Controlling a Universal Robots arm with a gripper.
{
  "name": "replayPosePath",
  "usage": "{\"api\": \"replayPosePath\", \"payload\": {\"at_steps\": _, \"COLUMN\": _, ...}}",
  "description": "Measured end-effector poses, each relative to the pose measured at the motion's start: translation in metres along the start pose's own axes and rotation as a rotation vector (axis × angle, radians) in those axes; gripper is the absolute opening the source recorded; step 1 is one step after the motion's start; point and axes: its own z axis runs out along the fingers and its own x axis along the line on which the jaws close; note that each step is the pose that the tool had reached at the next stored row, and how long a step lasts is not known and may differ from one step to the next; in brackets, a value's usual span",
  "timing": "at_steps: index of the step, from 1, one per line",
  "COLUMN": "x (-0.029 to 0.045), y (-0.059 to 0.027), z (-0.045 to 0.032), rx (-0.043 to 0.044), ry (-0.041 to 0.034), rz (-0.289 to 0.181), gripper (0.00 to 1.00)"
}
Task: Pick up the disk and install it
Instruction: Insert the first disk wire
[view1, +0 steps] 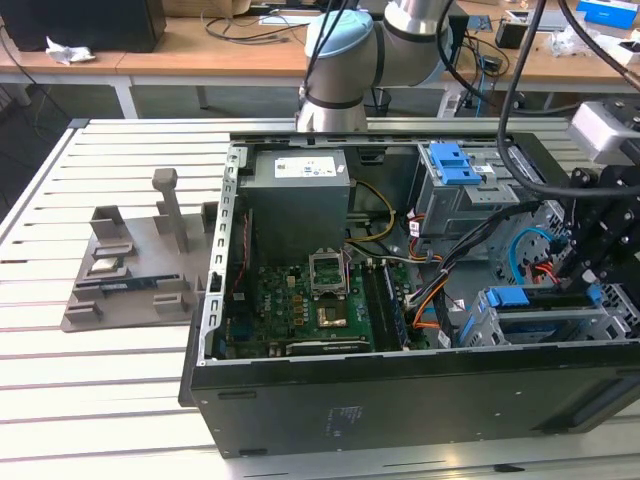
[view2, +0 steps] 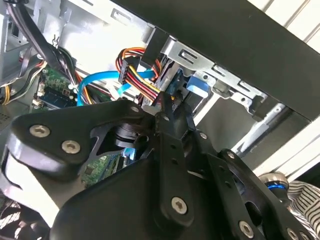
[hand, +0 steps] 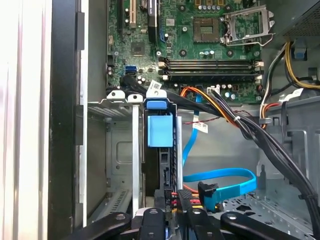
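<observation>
The disk (hand: 160, 131) stands on edge in the slot of the lower metal drive cage (hand: 120, 150), and its blue plastic frame and tab face the first wrist view. In the exterior view the disk (view1: 530, 298) shows as a blue strip atop that cage (view1: 520, 335) at the case's front right corner. My gripper (hand: 172, 220) sits over the disk's cable end, with its black fingers nearly shut, not gripping it. It hangs above the cage (view1: 580, 275) in the exterior view. In the second wrist view its fingertips (view2: 160, 102) are by the disk's cable end.
The open computer case (view1: 400, 390) lies on a slatted white table. A second drive cage with a larger blue latch (view1: 455, 160) stands behind. Power wires (hand: 220, 102) and a blue data cable (hand: 225, 177) run close beside the slot. A grey fixture (view1: 130, 270) lies at the exterior view's left.
</observation>
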Motion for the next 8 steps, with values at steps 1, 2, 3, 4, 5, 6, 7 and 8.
{"api": "replayPosePath", "payload": {"at_steps": 1, "x": -0.0001, "y": 0.0003, "z": -0.0046, "rx": 0.0000, "ry": 0.0001, "rz": 0.000, "gripper": 0.23}}
{"api": "replayPosePath", "payload": {"at_steps": 2, "x": -0.0001, "y": 0.0007, "z": -0.0087, "rx": 0.0000, "ry": 0.0001, "rz": 0.000, "gripper": 0.16}}
{"api": "replayPosePath", "payload": {"at_steps": 3, "x": -0.0004, "y": 0.0012, "z": -0.0155, "rx": 0.0000, "ry": 0.0002, "rz": 0.000, "gripper": 0.11}}
{"api": "replayPosePath", "payload": {"at_steps": 4, "x": -0.0005, "y": 0.0016, "z": -0.0196, "rx": 0.0000, "ry": 0.0000, "rz": 0.000, "gripper": 0.11}}
{"api": "replayPosePath", "payload": {"at_steps": 5, "x": -0.0006, "y": 0.0019, "z": -0.0235, "rx": 0.0000, "ry": 0.0000, "rz": 0.000, "gripper": 0.11}}
{"api": "replayPosePath", "payload": {"at_steps": 6, "x": -0.0006, "y": 0.0023, "z": -0.0288, "rx": 0.0001, "ry": 0.0001, "rz": 0.000, "gripper": 0.11}}
{"api": "replayPosePath", "payload": {"at_steps": 7, "x": -0.0006, "y": 0.0026, "z": -0.0336, "rx": 0.0001, "ry": 0.0001, "rz": 0.000, "gripper": 0.11}}
{"api": "replayPosePath", "payload": {"at_steps": 8, "x": -0.0006, "y": 0.0028, "z": -0.0371, "rx": 0.0000, "ry": -0.0001, "rz": 0.000, "gripper": 0.11}}
